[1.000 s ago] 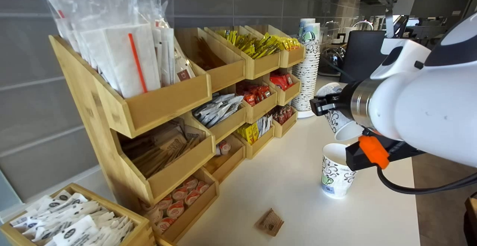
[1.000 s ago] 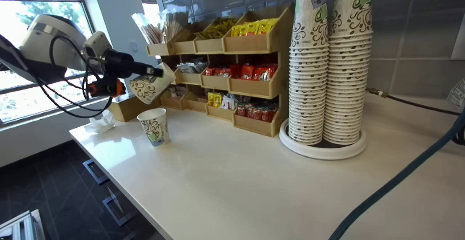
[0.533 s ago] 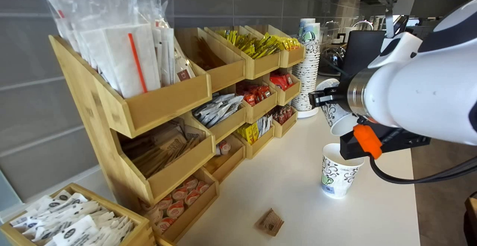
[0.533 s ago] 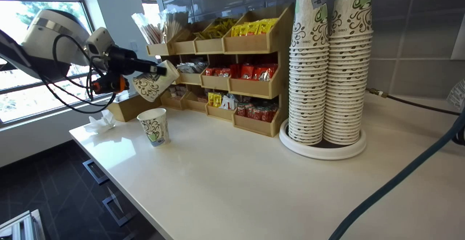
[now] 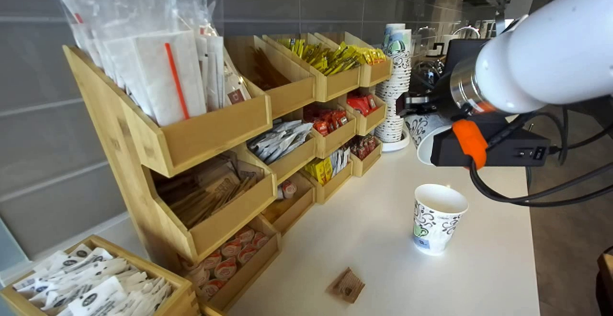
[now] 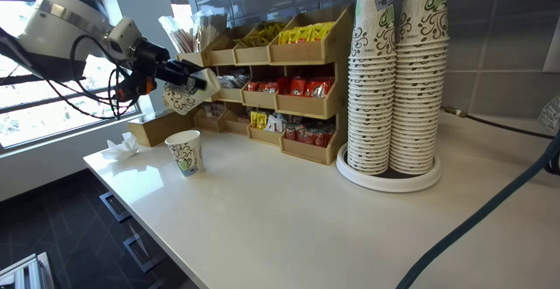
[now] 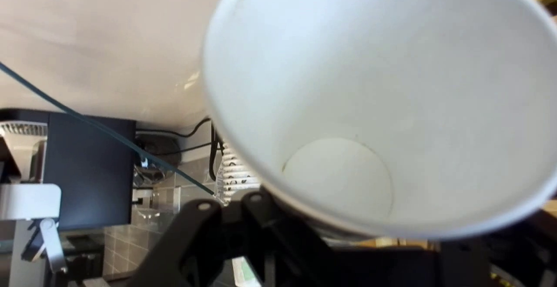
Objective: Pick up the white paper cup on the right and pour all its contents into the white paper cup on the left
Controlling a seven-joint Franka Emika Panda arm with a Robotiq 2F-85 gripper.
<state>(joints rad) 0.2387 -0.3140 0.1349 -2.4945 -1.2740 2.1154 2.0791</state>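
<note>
Claw (image 6: 199, 76) clenched on the tilted paper cup (image 6: 186, 100), gripping it by the sides, well up off the counter (image 6: 284, 219). In both exterior views it hangs at about twelve o'clock from the standing paper cup (image 5: 438, 225), a clear gap between the two. The tilted paper cup's mouth (image 5: 426, 148) points downward, roughly five o'clock in an exterior view. Wrist view looks straight into it: white walls (image 7: 413, 82), round base (image 7: 339, 176), faint specks (image 7: 284, 166) along the base's edge. Standing paper cup is upright on the counter; from here I can't make out what's inside.

Taking the standing paper cup as clock centre. In an exterior view: stacks of cups (image 6: 371, 114), upside down on a round white tray (image 6: 389, 186), between two and three o'clock; wooden organizer (image 6: 299, 54) at two, loaded with yellow packets (image 6: 306, 34) and red packets (image 6: 298, 87) among others; crumpled white paper (image 6: 120, 149) at nine. In an exterior view: small brown packet (image 5: 348, 286) lying on the counter at eight o'clock, wooden box (image 5: 179, 291) of white sachets (image 5: 91, 282) toward nine.
</note>
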